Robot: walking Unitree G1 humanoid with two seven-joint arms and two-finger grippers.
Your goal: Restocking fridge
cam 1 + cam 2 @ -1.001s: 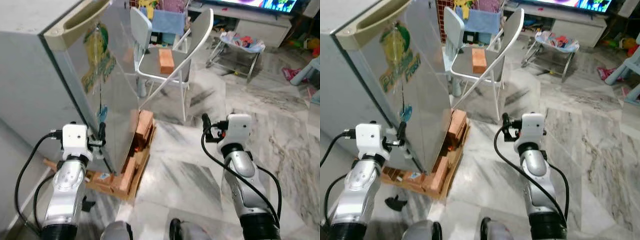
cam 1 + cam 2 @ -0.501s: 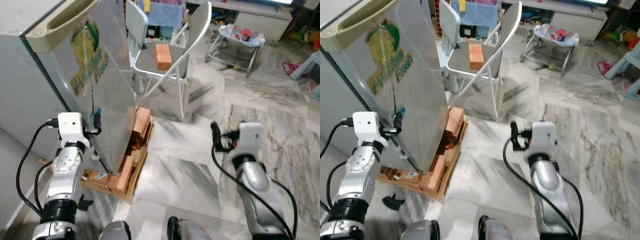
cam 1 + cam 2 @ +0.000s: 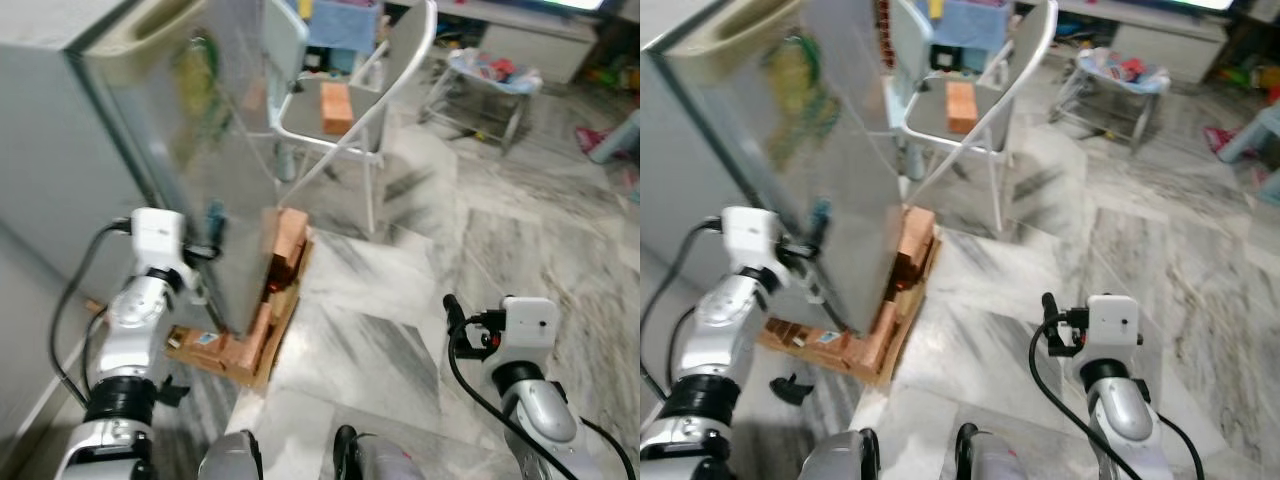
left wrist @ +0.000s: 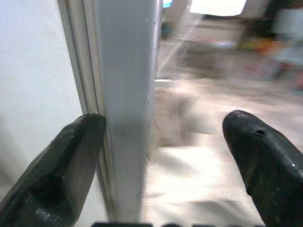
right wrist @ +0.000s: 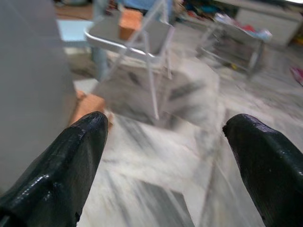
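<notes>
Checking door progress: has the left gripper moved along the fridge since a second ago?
It has moved a little; the camera shifted. The left gripper still sits at the fridge door edge.

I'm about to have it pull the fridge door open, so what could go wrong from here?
1. The left gripper has its jaws open astride the door edge, nothing clamped; a pull may slip off.
2. The fridge stands on stacked bricks and wood; a hard tug could rock it.
3. The folding chair stands close by, possibly in the door's swing.
</notes>
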